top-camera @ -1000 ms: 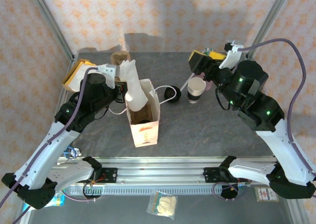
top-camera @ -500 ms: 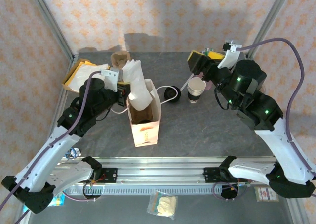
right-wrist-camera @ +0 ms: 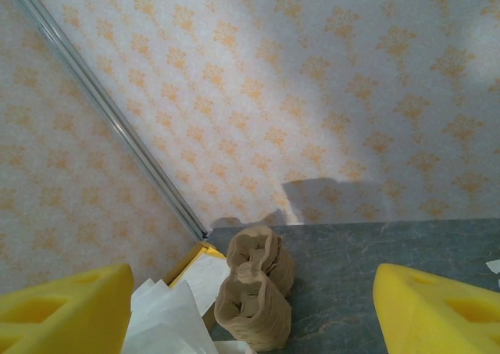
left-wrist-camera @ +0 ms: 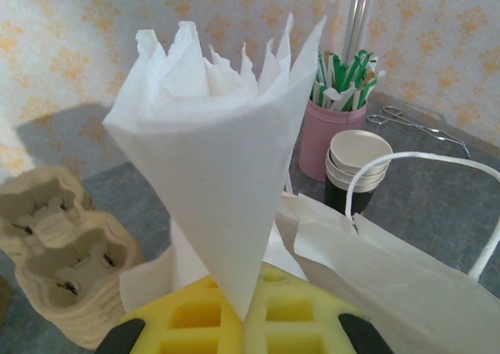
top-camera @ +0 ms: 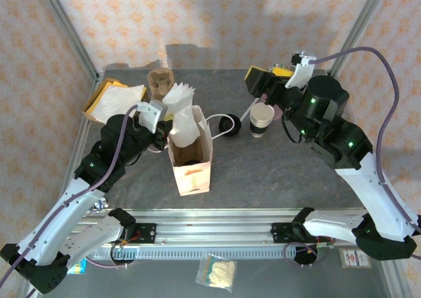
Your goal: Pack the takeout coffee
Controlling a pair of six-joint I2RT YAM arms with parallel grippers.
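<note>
The lid [top-camera: 229, 123] lies between bag [top-camera: 191, 160] and cup [top-camera: 261, 120].

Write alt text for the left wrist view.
Left gripper pinches a white napkin upright, close to the lens. Behind: paper bag at right, lidless paper cup, pink straw cup, pulp trays at left.

My left arm [top-camera: 66, 209] and right arm [top-camera: 378, 193] were white shells below, black rounded joints above. Lavender cables [top-camera: 393, 87] ran along each. Green lights [top-camera: 310, 101] dotted the right. My left gripper [left-wrist-camera: 244, 323] and right gripper [right-wrist-camera: 250, 311] had yellow, square-pocketed fingers [right-wrist-camera: 437, 307].
</note>
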